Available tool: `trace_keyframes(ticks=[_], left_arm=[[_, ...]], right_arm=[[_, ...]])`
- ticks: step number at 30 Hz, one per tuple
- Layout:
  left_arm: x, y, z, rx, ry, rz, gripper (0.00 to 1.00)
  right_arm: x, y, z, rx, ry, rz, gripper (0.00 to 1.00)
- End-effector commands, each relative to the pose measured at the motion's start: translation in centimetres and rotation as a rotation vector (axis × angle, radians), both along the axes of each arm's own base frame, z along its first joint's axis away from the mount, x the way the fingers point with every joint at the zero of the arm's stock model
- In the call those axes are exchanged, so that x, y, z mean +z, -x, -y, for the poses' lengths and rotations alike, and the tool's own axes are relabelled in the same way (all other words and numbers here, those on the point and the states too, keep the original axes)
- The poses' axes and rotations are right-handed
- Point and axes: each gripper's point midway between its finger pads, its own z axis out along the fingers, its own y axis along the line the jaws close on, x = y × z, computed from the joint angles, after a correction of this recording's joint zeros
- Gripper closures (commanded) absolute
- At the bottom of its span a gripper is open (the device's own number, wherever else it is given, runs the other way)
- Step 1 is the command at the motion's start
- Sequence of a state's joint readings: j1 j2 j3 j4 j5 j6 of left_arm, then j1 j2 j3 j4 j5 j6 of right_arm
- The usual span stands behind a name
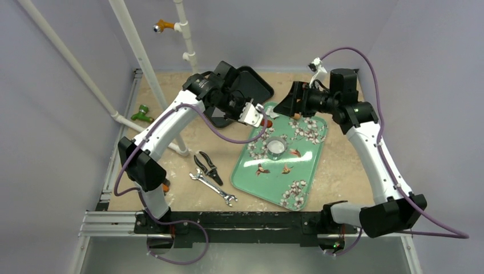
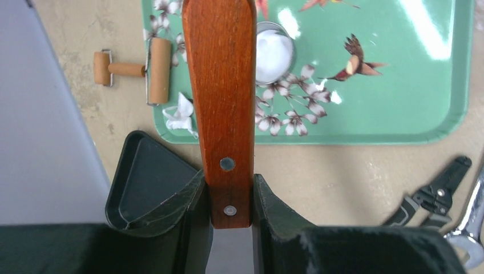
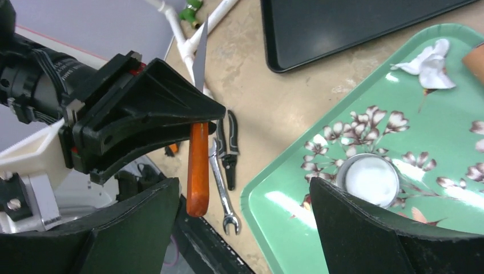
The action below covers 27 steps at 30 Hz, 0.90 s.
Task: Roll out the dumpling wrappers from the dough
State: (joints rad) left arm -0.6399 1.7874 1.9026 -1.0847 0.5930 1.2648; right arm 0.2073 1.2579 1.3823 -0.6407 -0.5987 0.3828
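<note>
**Q:** Where is the flour lying, and how is it likely to handle?

**A:** The flour is lying inside the round container, at the middle of the green tray. It is looking light and soft, so probably loose and easily spilled. The stiff container is offering the surer hold, at its rim.

**Q:** What are the tools doing?

**A:** In the top view, the left tool, at 11 o'clock from the flour, is clamping a wooden-handled blade where handle meets steel. The right tool, at 1 o'clock, is hovering with fingers spread wide, gripping nothing. A dough scrap is lying at 12 o'clock. Pliers and a wrench are resting on the counter at 8 o'clock.
</note>
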Motion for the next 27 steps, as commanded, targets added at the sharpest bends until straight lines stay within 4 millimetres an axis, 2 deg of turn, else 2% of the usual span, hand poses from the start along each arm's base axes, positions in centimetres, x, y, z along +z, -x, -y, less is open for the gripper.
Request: trace_keyframes(ticks=[1,5,10,15,17,20,22,27], left_arm=[[1.2,2.8,-0.9,-0.209,-0.051,0.097,1.0],[1.6,2.1,-0.1,-0.183,-0.028,0.122,1.0],[2.1,1.5,0.9,-0.164,0.002,0.14,1.0],[1.8,1.5,1.2,-0.172,0.007,0.134,1.0],[1.7,1.6,1.2,-0.161,0.006,0.113,1.0],[1.1,2.1,1.0,-0.128,-0.007,0.052,1.0],[0.8,2.7,0.7,-0.112,-0.018,-0.003,1.0],[1.0,4.4,0.1,-0.086,-0.024,-0.113,1.0]], right_arm=[[1.0,1.5,-1.6,0.149,-0.06,0.018,0.17],[-0.8,2.3,-3.4,0.241,-0.1,-0.075,0.21],[-1.5,3.3,-6.3,0.289,-0.132,-0.091,0.19],[-3.3,4.0,-7.9,0.306,-0.096,-0.127,0.22],[-3.4,3.3,-7.5,0.253,-0.009,-0.076,0.22],[-1.5,2.6,-6.2,0.202,0.076,0.078,0.21],[-1.1,2.8,-5.5,0.23,0.126,0.175,0.21],[-2.0,4.2,-4.5,0.397,0.257,0.405,0.18]])
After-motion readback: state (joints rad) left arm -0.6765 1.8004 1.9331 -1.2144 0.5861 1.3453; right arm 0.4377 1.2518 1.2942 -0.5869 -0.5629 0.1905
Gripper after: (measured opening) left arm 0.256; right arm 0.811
